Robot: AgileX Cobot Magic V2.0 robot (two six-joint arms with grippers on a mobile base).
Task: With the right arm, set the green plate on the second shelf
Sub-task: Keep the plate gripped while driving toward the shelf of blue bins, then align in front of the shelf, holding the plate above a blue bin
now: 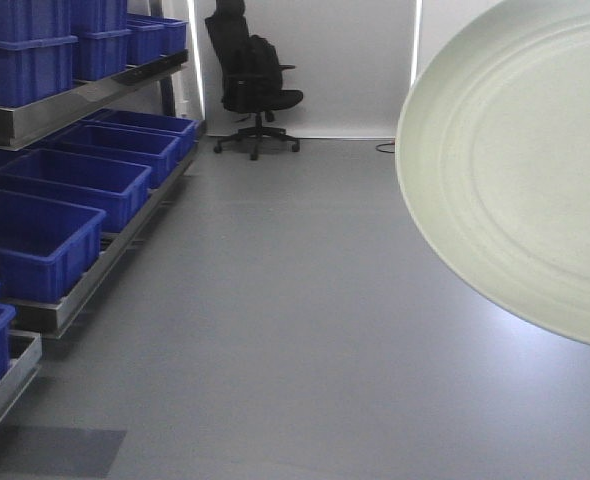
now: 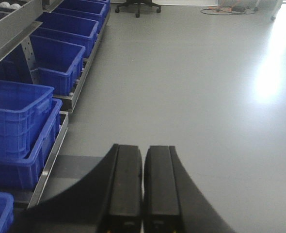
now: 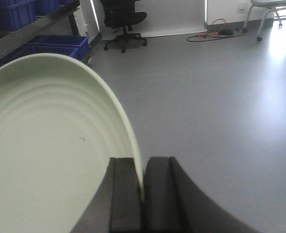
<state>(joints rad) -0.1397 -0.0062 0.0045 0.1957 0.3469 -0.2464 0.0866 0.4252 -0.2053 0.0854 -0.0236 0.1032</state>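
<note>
The green plate (image 1: 520,160) fills the right side of the front view, held up on edge well above the floor, its ringed inside facing the camera. In the right wrist view the same green plate (image 3: 51,145) takes up the left half, and my right gripper (image 3: 143,167) is shut on its rim, one finger on each side. My left gripper (image 2: 143,155) is shut with nothing between its fingers, hovering over the grey floor. The shelf rack (image 1: 85,95) stands along the left wall; the plate is far to the right of it.
Blue bins (image 1: 65,185) line the rack's levels on the left, also seen as blue bins (image 2: 17,121) from the left wrist. A black office chair (image 1: 250,75) stands at the far wall. Cables (image 3: 213,33) lie on the grey floor (image 1: 275,320) at the back right.
</note>
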